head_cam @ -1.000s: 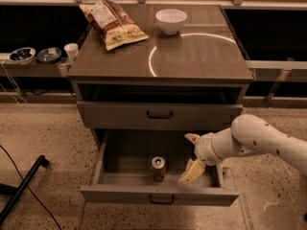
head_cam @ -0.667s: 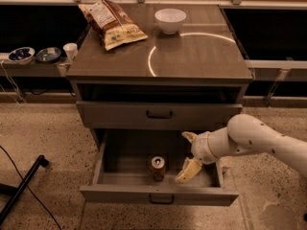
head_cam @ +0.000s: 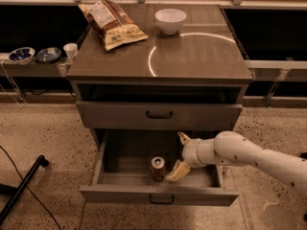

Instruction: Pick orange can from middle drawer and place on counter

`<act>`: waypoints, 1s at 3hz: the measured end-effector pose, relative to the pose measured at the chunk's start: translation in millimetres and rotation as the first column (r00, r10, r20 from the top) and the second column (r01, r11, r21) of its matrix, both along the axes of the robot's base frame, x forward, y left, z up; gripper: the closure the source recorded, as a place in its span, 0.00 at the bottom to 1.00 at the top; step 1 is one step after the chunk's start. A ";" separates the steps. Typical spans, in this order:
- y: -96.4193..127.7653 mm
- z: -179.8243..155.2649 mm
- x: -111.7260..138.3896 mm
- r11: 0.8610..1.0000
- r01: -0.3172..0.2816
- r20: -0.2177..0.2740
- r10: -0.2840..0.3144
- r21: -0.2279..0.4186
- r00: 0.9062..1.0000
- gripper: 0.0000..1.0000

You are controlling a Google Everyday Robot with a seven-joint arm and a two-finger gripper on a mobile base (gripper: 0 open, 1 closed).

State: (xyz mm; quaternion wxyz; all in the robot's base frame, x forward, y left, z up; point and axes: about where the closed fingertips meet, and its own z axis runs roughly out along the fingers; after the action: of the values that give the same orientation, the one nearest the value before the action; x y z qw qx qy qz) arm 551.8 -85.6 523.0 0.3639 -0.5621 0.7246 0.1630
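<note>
the wide shallow grey middle drawer stands pulled out of the cabinet, its front with the small dark handle nearest the camera. the small orange-brown metal can with a silver top stands upright on the drawer floor, close to the front wall and about midway between the side walls. left of the can the floor is bare up to the left wall, and bare floor runs behind it into the shadow under the closed grey drawer front above. that upper front overhangs the rear of the open drawer, so the room overhead is open only over the front part, where the can stands.

the white arm comes in low from the right, crossing over the drawer's right wall and sloping down leftward. the tool is inside the drawer, just right of the can, with its two pale fingers spread apart and nothing between them. one finger points up toward the back. the other lies low by the floor, its tip just beside the can's right side; whether it touches i cannot tell.

the glossy grey-brown tabletop, marked with a bright white ring-shaped arc, carries a crumpled snack bag at back left and a white bowl at back middle; its front and right parts are bare.
</note>
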 end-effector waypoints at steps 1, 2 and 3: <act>13.9 -24.3 19.8 1.000 0.015 0.052 -0.015 -0.001 0.999 0.00; 32.8 -44.3 35.8 0.999 -0.012 0.058 0.010 0.036 0.998 0.00; 46.5 -63.2 45.0 0.994 -0.052 0.040 0.049 0.094 0.998 0.00</act>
State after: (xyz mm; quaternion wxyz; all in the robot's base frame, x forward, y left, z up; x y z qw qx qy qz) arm 596.8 -39.2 459.8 0.3996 -0.5652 0.6946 0.1960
